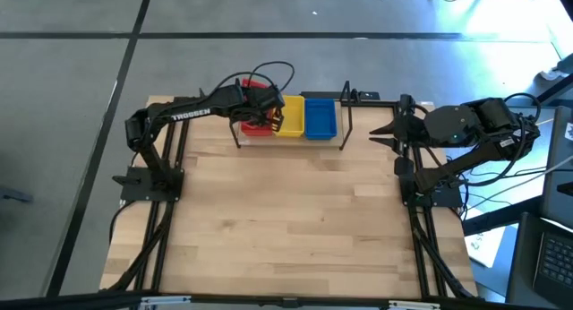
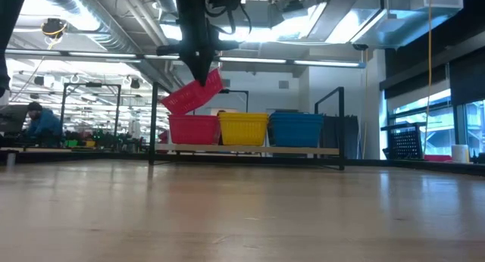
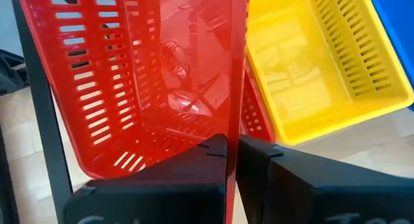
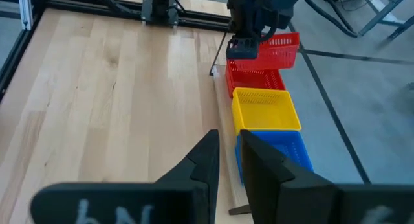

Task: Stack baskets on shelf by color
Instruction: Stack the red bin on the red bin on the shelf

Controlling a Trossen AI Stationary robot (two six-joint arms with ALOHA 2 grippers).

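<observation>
Bare desk point(image 2: 242, 209) up front; behind it, a red basket point(image 2: 193, 95) hangs tilted over the shelf point(image 2: 250, 150).

The left end effector point(image 3: 231, 149) is clamped narrow on one wall of that red basket, holding it tipped above the red stack point(image 2: 194, 129) at the shelf's left end, with the yellow stack point(image 2: 243, 129) touching beside it and the blue stack point(image 2: 296, 129) beyond. To seat it well, I would level the basket first, line its corners over the red stack, clear of the black upright rod point(image 3: 40, 101), then lower straight down and let go only once nested. The right end effector point(image 4: 228, 159) waits well apart by the shelf's right end, fingers narrowly parted and empty.
</observation>
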